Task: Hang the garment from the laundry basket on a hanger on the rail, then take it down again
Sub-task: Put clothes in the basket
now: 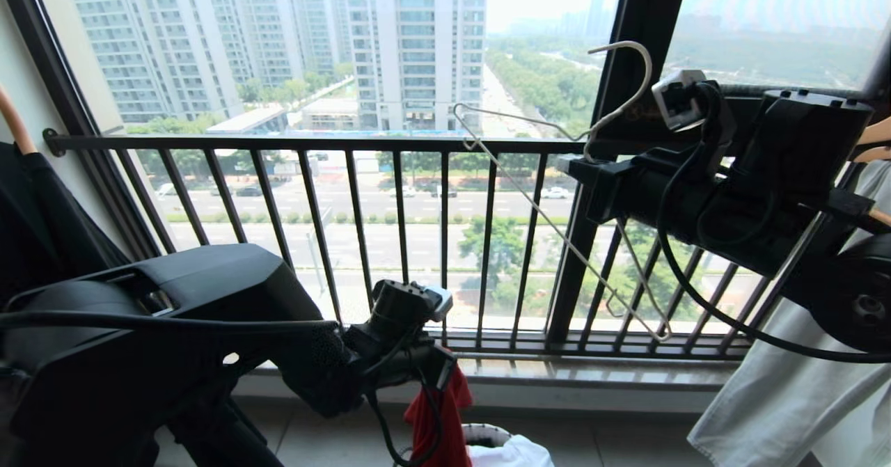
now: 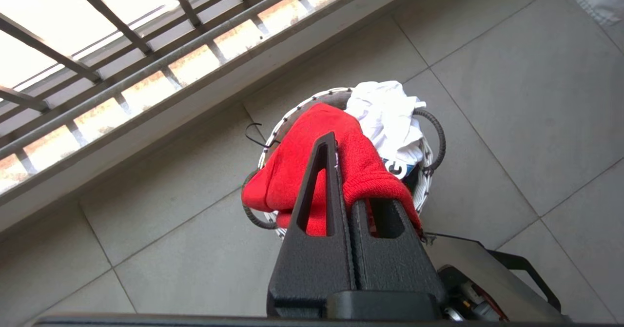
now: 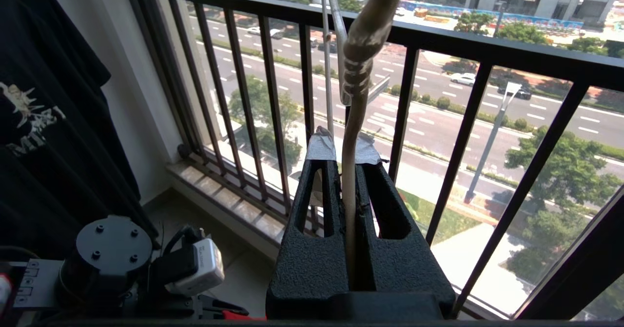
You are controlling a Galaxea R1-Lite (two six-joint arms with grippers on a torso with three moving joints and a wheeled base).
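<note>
Head view shows one big window [image 1: 418,49] with one black railing [image 1: 313,144] of thin upright bars across it, and tall buildings far outside. Two robot arms are in view. One left arm [image 1: 160,335] is low on the left side, and one right arm [image 1: 738,181] is up high on the right side. One pale grey-white cloth [image 1: 786,390] hangs at the right edge, and one black T-shirt [image 3: 44,122] hangs at the left wall. One small round basket [image 2: 431,137] sits on the grey floor tiles [image 2: 512,73] near the window sill, under the left arm. One white cloth is in the basket. One red T-shirt hangs down from the left gripper, above the basket. The left gripper [image 2: 341,171] points down at the basket, and its two fingers are squeezed together on a fold of the red T-shirt. The right gripper [image 3: 348,171] is held up in front of the railing, and its two fingers are pressed tight on the thin stem of one cream-white hanger [image 1: 557,223]. The hanger tilts sideways in the air, with its hook [image 1: 626,56] up high.
</note>
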